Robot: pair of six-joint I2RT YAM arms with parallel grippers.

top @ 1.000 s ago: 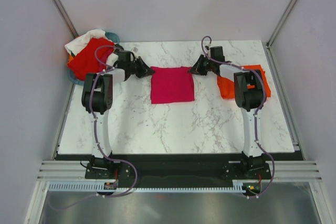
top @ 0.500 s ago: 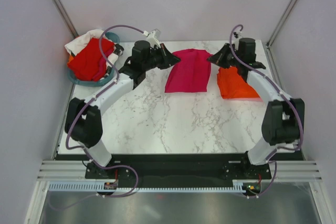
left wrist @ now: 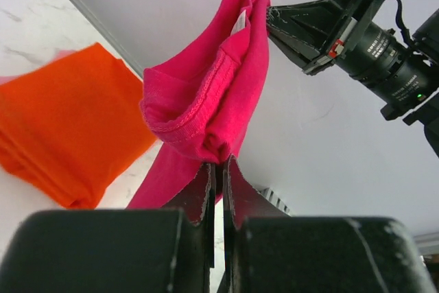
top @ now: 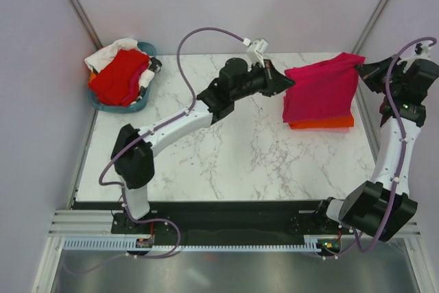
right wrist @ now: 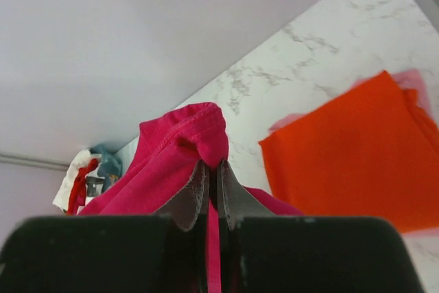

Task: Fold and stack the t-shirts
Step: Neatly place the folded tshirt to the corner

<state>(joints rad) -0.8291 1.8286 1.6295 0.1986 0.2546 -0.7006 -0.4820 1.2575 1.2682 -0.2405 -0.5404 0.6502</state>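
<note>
1. The marble bench is seen carrying the folded orange t-shirt near its far right corner.
2. The magenta t-shirt is held aloft, draped just above the orange one.
3. A red t-shirt and a white t-shirt are heaped in the teal basket at the far left.
4. The left hand is clamped tight on one magenta edge, and the right hand on the opposite edge.

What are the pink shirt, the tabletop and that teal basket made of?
Pink shirt: soft matte knit, probably cotton; it hangs limp, with a stitched hem. Tabletop: white with grey veins, marble or a marble-look laminate. Teal basket: smooth rim, likely plastic.
</note>
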